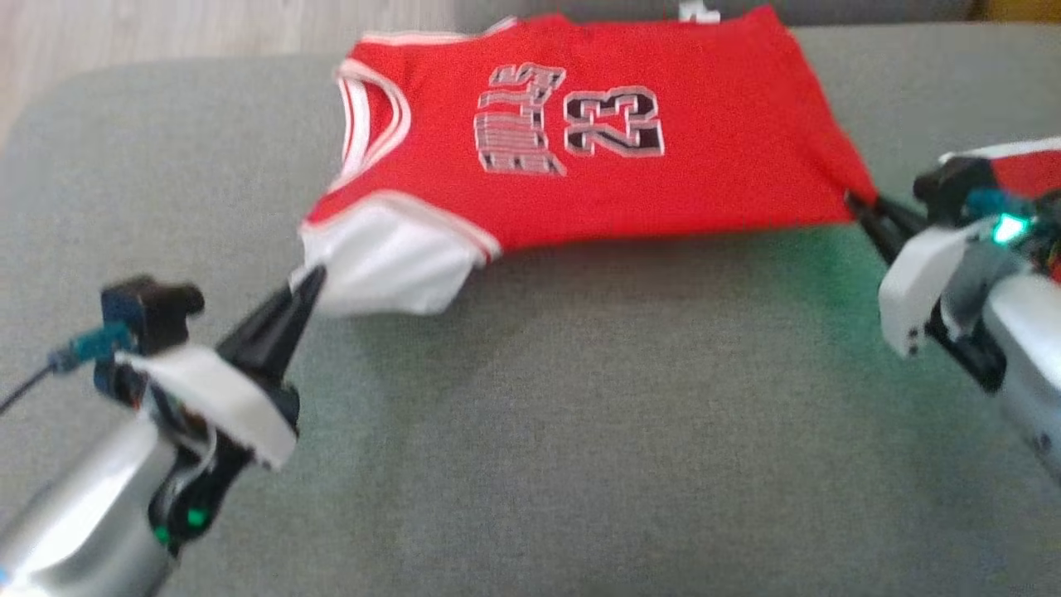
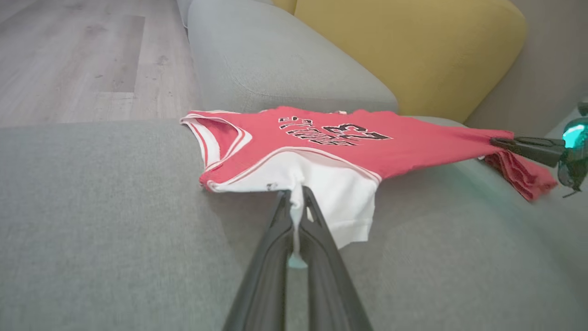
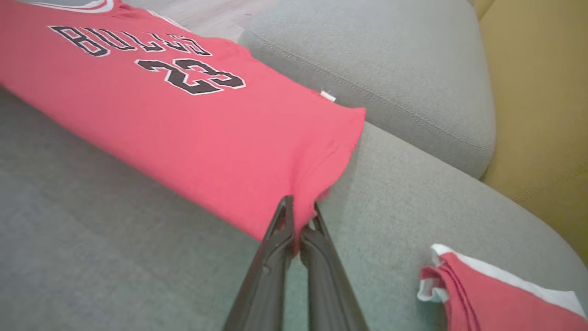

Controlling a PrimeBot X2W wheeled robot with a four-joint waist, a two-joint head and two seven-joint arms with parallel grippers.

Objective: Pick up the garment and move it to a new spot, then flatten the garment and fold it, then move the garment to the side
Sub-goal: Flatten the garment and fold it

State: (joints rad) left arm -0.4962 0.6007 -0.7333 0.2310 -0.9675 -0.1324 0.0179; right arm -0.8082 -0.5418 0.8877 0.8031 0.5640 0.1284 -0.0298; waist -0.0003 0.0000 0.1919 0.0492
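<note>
The garment [image 1: 580, 133] is a red jersey with white trim and a black "23", held stretched above the grey sofa seat [image 1: 539, 414]. My left gripper [image 1: 311, 278] is shut on its white sleeve at the lower left corner. In the left wrist view the white sleeve [image 2: 321, 184] is pinched between the left gripper [image 2: 296, 197] fingers. My right gripper [image 1: 854, 203] is shut on the red hem corner at the right. The right wrist view shows the right gripper [image 3: 301, 211] clamping red fabric of the garment [image 3: 183, 115].
A second red and white garment [image 3: 487, 294] lies folded on the seat at the right, behind my right wrist [image 1: 1028, 170]. Yellow cushions [image 2: 413, 50] and a grey backrest [image 2: 275, 59] stand behind. Wooden floor [image 2: 69, 59] lies past the sofa's left end.
</note>
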